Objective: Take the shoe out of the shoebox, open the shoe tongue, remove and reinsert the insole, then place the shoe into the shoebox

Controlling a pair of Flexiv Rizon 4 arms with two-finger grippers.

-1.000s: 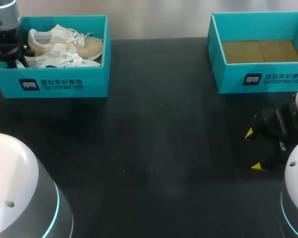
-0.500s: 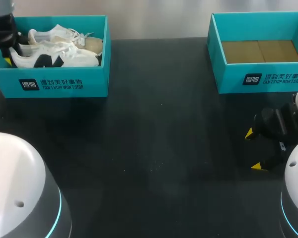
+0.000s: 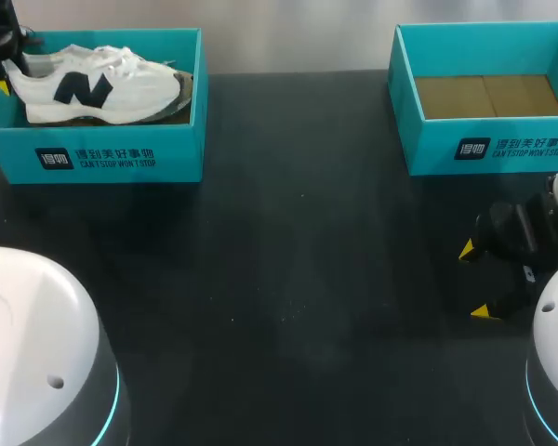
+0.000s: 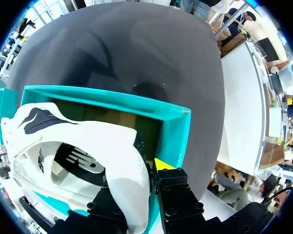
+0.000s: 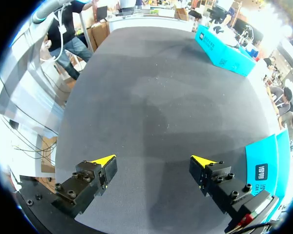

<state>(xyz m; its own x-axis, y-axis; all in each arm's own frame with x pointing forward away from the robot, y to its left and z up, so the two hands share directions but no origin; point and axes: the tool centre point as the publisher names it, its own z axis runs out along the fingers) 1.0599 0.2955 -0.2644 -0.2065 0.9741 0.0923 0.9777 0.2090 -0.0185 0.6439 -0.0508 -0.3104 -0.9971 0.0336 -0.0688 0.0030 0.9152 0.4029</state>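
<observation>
Clamping shoe (image 3: pixel 98 86) heel in left jaws, over left end of shoebox (image 3: pixel 112 158) | right jaws apart above table (image 3: pixel 288 279)

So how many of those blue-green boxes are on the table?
2. One teal cardboard box sits far left, where the left pincer grips a white sneaker by its heel; the other teal cardboard box sits far right, only its brown floor showing.

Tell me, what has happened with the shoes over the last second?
The left gripper has raised the white shoe, held by its heel, from lying in the left shoebox to partly above its rim. The right gripper, open over the table, and the right shoebox stayed put.
</observation>
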